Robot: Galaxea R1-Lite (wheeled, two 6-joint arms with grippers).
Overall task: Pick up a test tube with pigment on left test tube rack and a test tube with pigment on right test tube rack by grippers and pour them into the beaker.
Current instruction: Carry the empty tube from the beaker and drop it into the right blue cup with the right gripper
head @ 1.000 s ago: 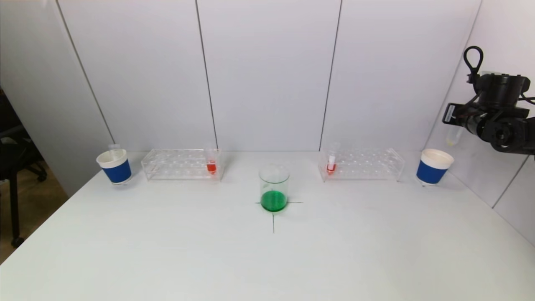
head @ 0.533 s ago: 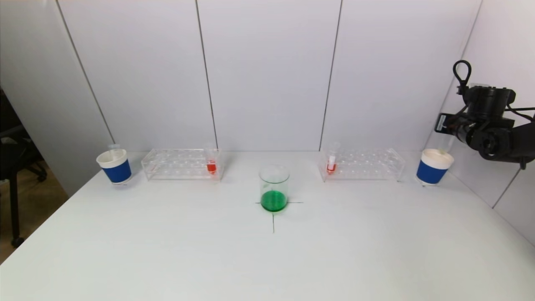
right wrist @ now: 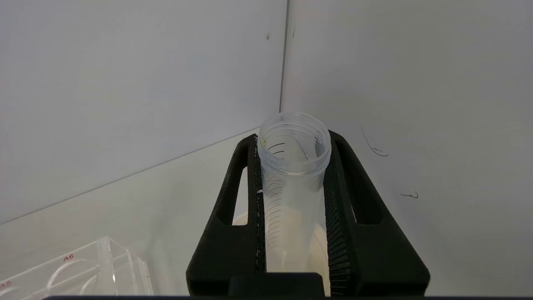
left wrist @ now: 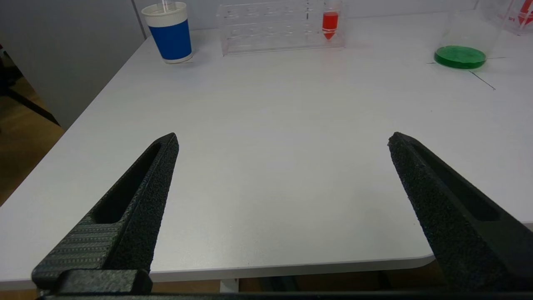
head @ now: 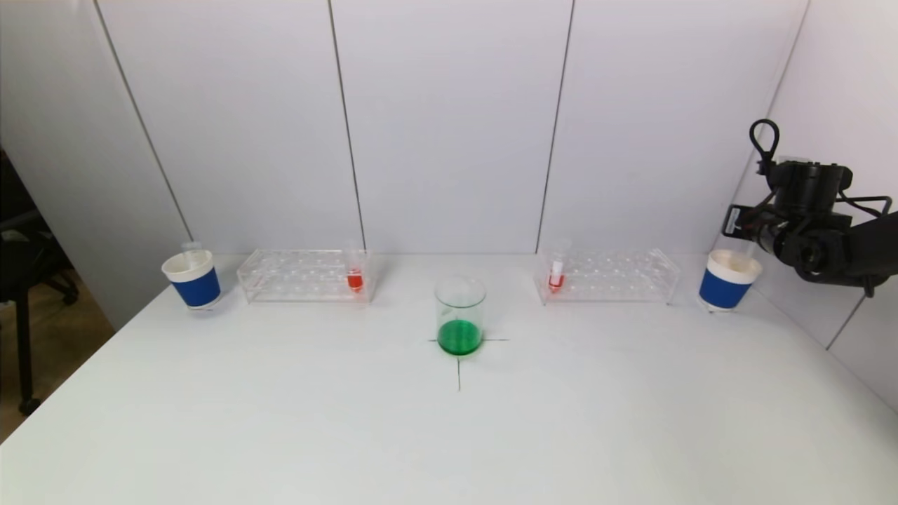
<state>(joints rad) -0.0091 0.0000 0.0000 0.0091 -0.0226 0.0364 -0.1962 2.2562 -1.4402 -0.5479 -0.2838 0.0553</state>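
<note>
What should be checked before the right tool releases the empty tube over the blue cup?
1. Right tool shut on the empty tube: ok.
2. Tube drained: ok, no pigment shows inside it.
3. Tube lined up over the right cup: ok, the cup's white mouth shows directly beneath the tube in the right wrist view.
4. Tube tip already inside the cup: ok.
5. Left tool open and holding nothing, away from the work: ok.
6. Beaker upright, green liquid in it: ok.
</note>
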